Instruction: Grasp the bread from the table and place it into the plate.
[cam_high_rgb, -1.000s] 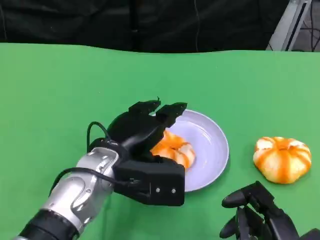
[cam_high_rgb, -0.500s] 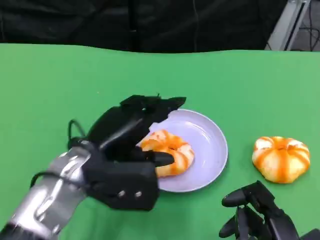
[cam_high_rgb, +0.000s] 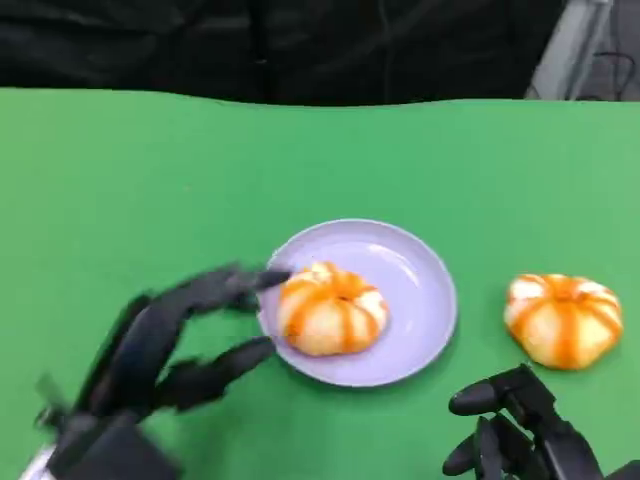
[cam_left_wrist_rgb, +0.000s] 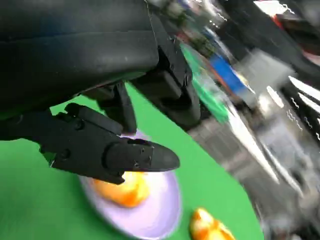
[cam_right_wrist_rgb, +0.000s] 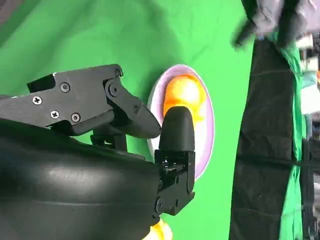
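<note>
An orange-and-white striped bread (cam_high_rgb: 330, 308) lies on the left half of the lilac plate (cam_high_rgb: 420, 285) in the middle of the green table. My left hand (cam_high_rgb: 160, 350) is blurred, just left of the plate, fingers spread and holding nothing. In the left wrist view its fingers (cam_left_wrist_rgb: 115, 150) hover above the bread (cam_left_wrist_rgb: 122, 192) and plate (cam_left_wrist_rgb: 157, 215). A second striped bread (cam_high_rgb: 563, 318) sits on the table right of the plate. My right hand (cam_high_rgb: 515, 435) is low at the front right, empty, fingers apart. The right wrist view shows the bread (cam_right_wrist_rgb: 184, 92) on the plate (cam_right_wrist_rgb: 206, 130).
The green table (cam_high_rgb: 150, 170) ends at a dark backdrop along its far edge. A metal frame (cam_high_rgb: 575, 50) stands at the back right. The second bread (cam_left_wrist_rgb: 207, 227) lies close beside the plate, beyond my right hand.
My left hand has let go of the bread on the plate and pulled back towards the lower left, its fingers closing. The right hand has stayed put.
</note>
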